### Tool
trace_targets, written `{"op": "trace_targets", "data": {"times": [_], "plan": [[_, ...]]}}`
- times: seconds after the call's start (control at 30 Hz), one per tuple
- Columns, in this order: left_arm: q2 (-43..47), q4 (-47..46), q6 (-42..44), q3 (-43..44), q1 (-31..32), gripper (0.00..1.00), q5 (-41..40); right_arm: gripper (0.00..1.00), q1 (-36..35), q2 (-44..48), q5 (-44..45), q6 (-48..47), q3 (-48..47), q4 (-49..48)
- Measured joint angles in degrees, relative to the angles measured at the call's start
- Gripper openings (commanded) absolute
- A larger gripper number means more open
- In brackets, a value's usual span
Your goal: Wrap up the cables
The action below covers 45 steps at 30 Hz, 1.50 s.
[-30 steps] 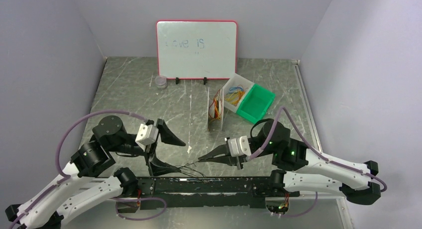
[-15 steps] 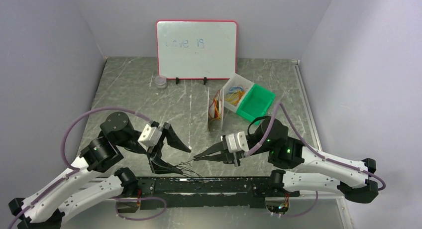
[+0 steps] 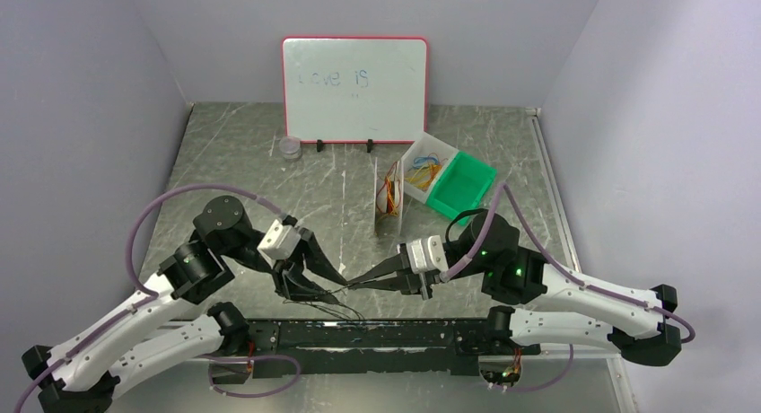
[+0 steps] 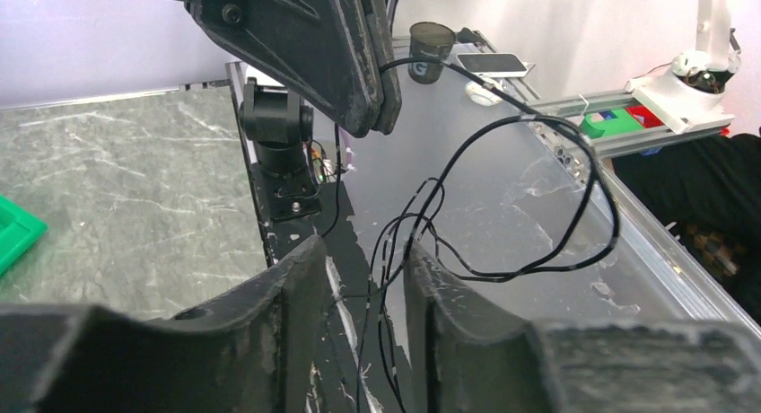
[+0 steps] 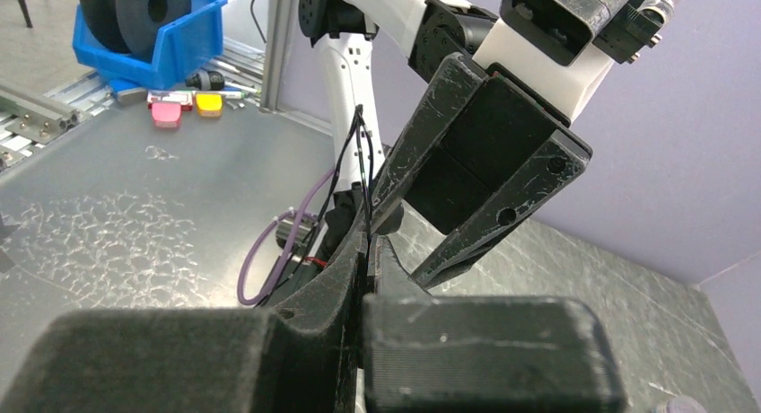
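Note:
A thin black cable (image 3: 325, 296) hangs in loose loops well above the table's front edge, between the two grippers. My right gripper (image 3: 352, 285) is shut on one end of it; in the right wrist view the strands (image 5: 362, 153) rise out of the closed tips (image 5: 369, 242). My left gripper (image 3: 328, 290) faces it, almost tip to tip. In the left wrist view its fingers (image 4: 278, 296) stand a narrow gap apart, with several black strands (image 4: 388, 269) running through the gap, not pinched. Wider loops (image 4: 538, 162) hang beyond. Orange-yellow cables (image 3: 420, 169) lie in a white tray.
A whiteboard (image 3: 354, 76) stands at the back. A green bin (image 3: 462, 184) sits beside the white tray (image 3: 434, 147) at right centre, with an upright card (image 3: 390, 202) wound with orange wire in front of them. A small clear dish (image 3: 289, 145) lies back left. A black rail (image 3: 377, 332) runs along the near edge.
My left gripper has moved right towards the right gripper, and its jaws have narrowed around the black strands. The right gripper has shifted slightly left, still shut on the cable.

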State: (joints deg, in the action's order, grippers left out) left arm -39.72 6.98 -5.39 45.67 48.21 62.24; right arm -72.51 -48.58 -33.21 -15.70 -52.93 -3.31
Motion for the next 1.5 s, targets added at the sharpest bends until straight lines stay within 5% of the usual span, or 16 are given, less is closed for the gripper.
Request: {"op": "trace_targets", "data": {"times": [0.2, 0.53, 0.8, 1.1, 1.5], "plan": [[-1.0, -0.5, -0.2, 0.0, 0.0, 0.07, 1.4, 0.0, 0.0, 0.0, 0.3, 0.2, 0.1, -0.1], [0.1, 1.2, 0.5, 0.3, 0.0, 0.07, -3.1, 0.0, 0.0, 4.4, 4.2, 1.8, 2.6, 1.2], [-0.5, 8.2, 1.7, 3.7, 0.0, 0.07, -30.6, 0.0, 0.0, 11.8, 18.6, 3.5, 3.2, 6.6], [-0.9, 13.8, 0.4, 5.8, 0.0, 0.07, -67.8, 0.0, 0.0, 9.9, 46.2, 8.4, 0.4, 18.4], [8.8, 15.7, 0.0, 11.5, 0.0, 0.07, -91.1, 0.0, 0.3, 3.8, 78.7, 16.9, -0.9, 25.1]]}}
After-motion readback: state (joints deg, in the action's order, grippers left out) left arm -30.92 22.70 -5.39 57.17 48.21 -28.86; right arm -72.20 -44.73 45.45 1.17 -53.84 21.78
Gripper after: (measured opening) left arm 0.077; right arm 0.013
